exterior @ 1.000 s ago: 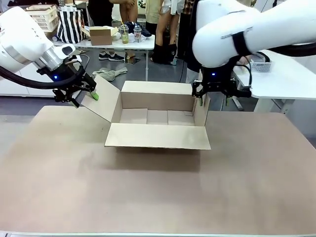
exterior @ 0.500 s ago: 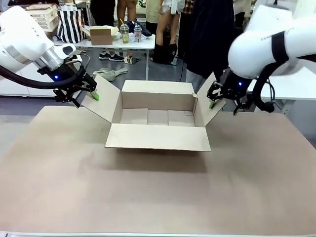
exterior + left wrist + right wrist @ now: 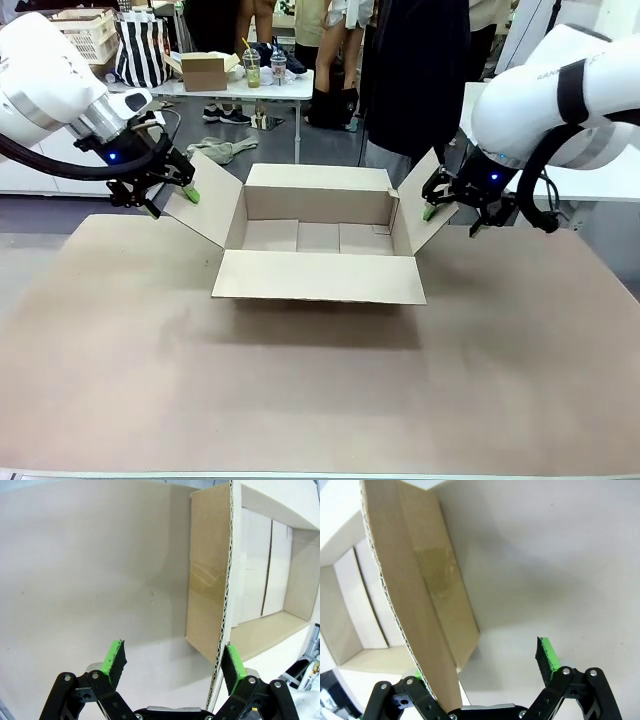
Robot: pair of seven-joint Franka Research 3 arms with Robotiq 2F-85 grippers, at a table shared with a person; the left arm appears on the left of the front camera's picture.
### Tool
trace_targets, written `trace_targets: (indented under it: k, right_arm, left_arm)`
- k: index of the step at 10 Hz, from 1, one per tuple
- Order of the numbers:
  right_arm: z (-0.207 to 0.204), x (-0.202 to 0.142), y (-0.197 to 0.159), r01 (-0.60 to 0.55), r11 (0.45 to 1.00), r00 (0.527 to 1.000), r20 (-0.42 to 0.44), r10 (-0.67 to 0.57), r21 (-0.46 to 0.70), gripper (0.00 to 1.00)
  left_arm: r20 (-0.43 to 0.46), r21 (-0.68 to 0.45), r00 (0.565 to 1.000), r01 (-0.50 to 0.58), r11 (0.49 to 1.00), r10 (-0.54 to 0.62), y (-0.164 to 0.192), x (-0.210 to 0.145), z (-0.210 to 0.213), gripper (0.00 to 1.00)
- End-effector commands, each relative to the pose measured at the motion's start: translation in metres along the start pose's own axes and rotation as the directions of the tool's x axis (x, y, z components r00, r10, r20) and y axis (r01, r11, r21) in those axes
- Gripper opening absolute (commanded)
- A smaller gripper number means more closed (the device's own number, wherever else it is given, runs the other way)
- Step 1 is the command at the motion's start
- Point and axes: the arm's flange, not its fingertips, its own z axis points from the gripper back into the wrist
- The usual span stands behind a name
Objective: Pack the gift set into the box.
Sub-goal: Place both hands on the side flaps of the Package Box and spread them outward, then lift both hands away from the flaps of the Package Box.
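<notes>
The box keeps its right flap splayed outward; left gripper and right gripper both remain released, straddling its sides

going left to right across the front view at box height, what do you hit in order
left gripper → left flap → open box → right flap → right gripper
</notes>
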Motion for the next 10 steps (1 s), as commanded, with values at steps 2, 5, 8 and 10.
trace_targets:
  k: [2, 5, 8, 10]
  right_arm:
    - [0.0018, 0.0007, 0.0044, 0.018, 0.999, 1.0, -0.006, -0.018, -0.037, 1.0]
    - [0.0018, 0.0007, 0.0044, 0.018, 0.999, 1.0, -0.006, -0.018, -0.037, 1.0]
    - [0.0018, 0.0007, 0.0044, 0.018, 0.999, 1.0, -0.006, -0.018, -0.037, 1.0]
    - [0.0018, 0.0007, 0.0044, 0.018, 0.999, 1.0, -0.006, -0.018, -0.037, 1.0]
  left_arm:
    - [0.001, 0.013, 1.0, -0.01, 1.0, 0.01, -0.0014, -0.0005, 0.0011, 1.0]
    - [0.001, 0.013, 1.0, -0.01, 1.0, 0.01, -0.0014, -0.0005, 0.0011, 1.0]
    - [0.001, 0.013, 1.0, -0.01, 1.0, 0.01, -0.0014, -0.0005, 0.0011, 1.0]
    - [0.001, 0.013, 1.0, -0.01, 1.0, 0.01, -0.0014, -0.0005, 0.0011, 1.0]
